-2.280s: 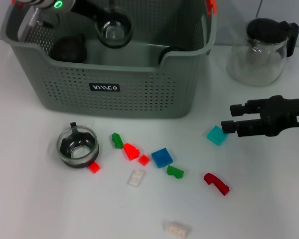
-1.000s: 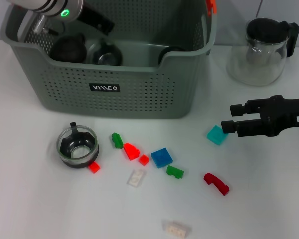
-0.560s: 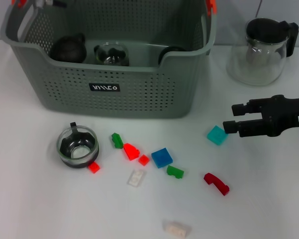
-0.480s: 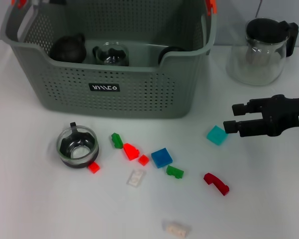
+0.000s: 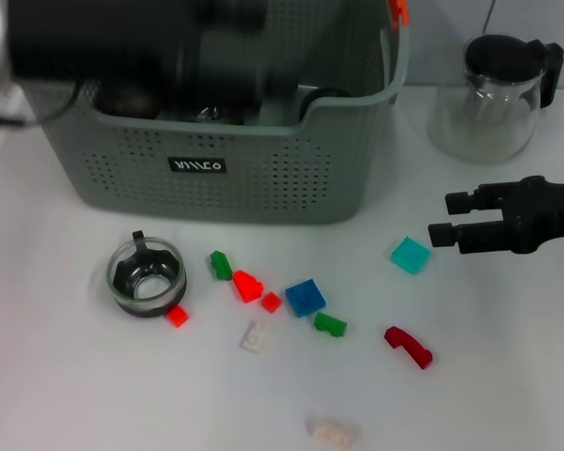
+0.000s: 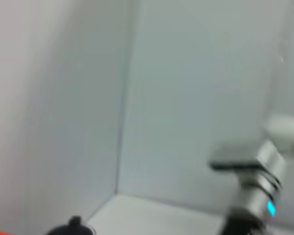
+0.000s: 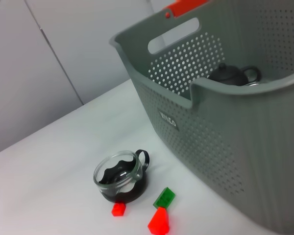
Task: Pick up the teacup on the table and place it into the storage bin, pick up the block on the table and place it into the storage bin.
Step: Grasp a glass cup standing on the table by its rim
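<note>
The teacup (image 5: 148, 277), clear glass with a black base and handle, stands on the white table in front of the storage bin (image 5: 263, 169); the right wrist view shows the teacup (image 7: 120, 176) beside the bin (image 7: 245, 132). Several small blocks lie right of it, among them a blue block (image 5: 305, 297) and a teal block (image 5: 410, 255). My right gripper (image 5: 441, 217) hovers open just right of the teal block, holding nothing. My left gripper (image 5: 230, 28) is a dark blur across the bin's top, hiding most of its inside.
A glass teapot with a black lid (image 5: 496, 94) stands at the back right. A dark teapot (image 7: 229, 75) sits inside the bin. Red, green and white blocks (image 5: 247, 285) are scattered near the table's middle, a dark red piece (image 5: 409, 346) further right.
The left arm let go of a glass cup in the bin, left the view, and now sweeps back over the bin. The right gripper has drifted slightly right, away from the teal block.
</note>
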Robot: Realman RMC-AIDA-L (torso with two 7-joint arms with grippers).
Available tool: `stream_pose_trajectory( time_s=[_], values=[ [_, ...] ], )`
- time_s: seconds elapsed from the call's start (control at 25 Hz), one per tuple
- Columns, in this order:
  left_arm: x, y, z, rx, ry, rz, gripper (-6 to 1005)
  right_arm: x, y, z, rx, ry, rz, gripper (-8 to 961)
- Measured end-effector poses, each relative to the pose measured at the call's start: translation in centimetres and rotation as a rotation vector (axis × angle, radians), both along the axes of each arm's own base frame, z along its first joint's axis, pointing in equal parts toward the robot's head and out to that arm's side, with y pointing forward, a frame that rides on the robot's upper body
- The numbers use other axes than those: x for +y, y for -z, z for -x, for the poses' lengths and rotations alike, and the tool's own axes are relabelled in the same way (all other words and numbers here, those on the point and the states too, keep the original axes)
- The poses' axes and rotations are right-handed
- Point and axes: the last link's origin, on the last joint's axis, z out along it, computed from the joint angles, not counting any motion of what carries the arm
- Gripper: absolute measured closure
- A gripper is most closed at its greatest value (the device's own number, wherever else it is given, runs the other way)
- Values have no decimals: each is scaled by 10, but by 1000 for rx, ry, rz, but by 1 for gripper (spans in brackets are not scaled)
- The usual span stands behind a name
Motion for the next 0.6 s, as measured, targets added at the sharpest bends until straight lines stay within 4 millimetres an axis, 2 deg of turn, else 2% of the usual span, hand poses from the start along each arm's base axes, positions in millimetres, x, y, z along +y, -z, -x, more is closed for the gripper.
stream_pose_trajectory(
  time_s=[0.08, 0.24, 0.44, 0.6],
  values=[
    [-18, 2, 11, 71, 72, -29, 131, 0, 0, 0, 6, 2, -3, 204],
    [-40, 8, 33, 189, 127, -47, 116, 1, 0, 2, 16, 8, -7, 204],
    [-52, 19, 63, 305, 136, -29, 122, 0, 4, 1, 27, 26, -1, 203],
    [-49, 31, 88, 427, 79, 5, 122, -1, 8, -1, 34, 43, 6, 203]
  ],
)
